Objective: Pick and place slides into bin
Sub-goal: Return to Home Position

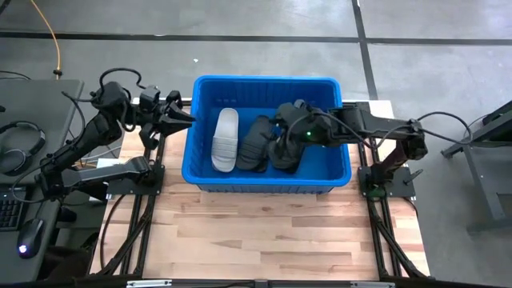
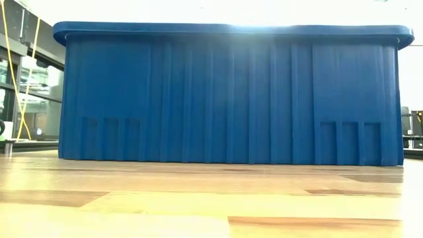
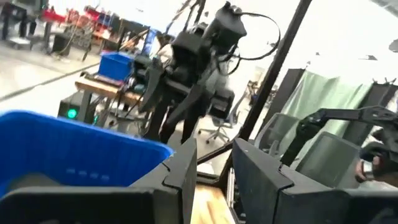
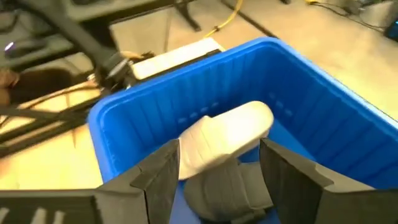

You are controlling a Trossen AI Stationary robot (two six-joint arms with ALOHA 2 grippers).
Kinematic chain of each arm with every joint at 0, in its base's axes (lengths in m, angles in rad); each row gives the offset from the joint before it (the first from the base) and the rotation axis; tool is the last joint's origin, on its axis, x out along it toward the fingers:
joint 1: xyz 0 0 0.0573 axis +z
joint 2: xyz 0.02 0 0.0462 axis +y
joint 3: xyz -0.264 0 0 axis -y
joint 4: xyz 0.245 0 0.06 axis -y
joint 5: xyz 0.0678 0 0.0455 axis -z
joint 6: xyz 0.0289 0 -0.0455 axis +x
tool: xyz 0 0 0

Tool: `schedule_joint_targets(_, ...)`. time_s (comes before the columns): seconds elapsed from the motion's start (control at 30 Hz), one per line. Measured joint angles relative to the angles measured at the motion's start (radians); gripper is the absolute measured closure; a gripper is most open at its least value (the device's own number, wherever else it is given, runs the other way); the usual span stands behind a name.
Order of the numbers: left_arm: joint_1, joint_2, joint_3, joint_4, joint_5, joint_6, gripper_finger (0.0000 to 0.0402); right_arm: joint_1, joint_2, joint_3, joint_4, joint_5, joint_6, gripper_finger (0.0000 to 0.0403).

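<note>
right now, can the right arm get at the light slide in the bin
Probably yes. The right gripper hangs open over the bin, above the black slides, and the light slide lies uncovered beside them with nothing between.

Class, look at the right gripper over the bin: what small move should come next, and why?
Probably lift the right gripper straight up, clear of the bin: it is open and empty above the slides, and the left gripper waits outside the rim.

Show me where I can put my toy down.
The wood table in front of the blue bin is bare. Inside the bin it's crowded: a white sandal, black sandals, and the right claw over them. The left claw hangs outside its left wall.
</note>
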Motion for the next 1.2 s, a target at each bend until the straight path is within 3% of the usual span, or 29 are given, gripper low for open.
schedule_joint_targets(0.13,-0.024,0.006,0.000,-0.005,0.005,0.058,0.0309,0.015,-0.051,-0.048,-0.006,0.022,-0.043,0.0190)
schedule_joint_targets(0.27,-0.053,-0.007,-0.002,-0.053,0.014,0.119,0.0309,0.039,-0.230,-0.290,0.082,0.059,0.007,0.0191)
schedule_joint_targets(0.33,-0.070,-0.016,-0.001,-0.049,0.018,0.124,0.0309,0.065,-0.366,-0.494,0.273,0.057,0.018,0.0192)
schedule_joint_targets(0.43,-0.099,-0.035,-0.024,-0.036,-0.065,0.090,0.0309,0.102,-0.594,-0.792,0.576,0.054,0.004,0.0191)
schedule_joint_targets(0.53,-0.133,-0.106,-0.158,0.068,-0.188,0.004,0.0309,0.128,-0.788,-1.029,0.811,0.065,0.025,0.0188)
schedule_joint_targets(0.63,-0.160,-0.236,-0.375,0.262,-0.274,-0.101,0.0309,0.158,-0.931,-1.190,0.990,0.062,0.014,0.0187)
schedule_joint_targets(0.77,-0.169,-0.392,-0.556,0.486,-0.325,-0.203,0.0309,0.195,-1.056,-1.315,1.118,0.098,-0.022,0.0187)
schedule_joint_targets(0.9,-0.169,-0.479,-0.598,0.428,-0.365,-0.217,0.0309,0.211,-1.138,-1.396,1.135,0.155,-0.059,0.0185)
schedule_joint_targets(1.2,-0.168,-0.519,-0.599,0.314,-0.434,-0.163,0.0309,0.211,-1.271,-1.563,1.242,0.130,-0.110,0.0184)
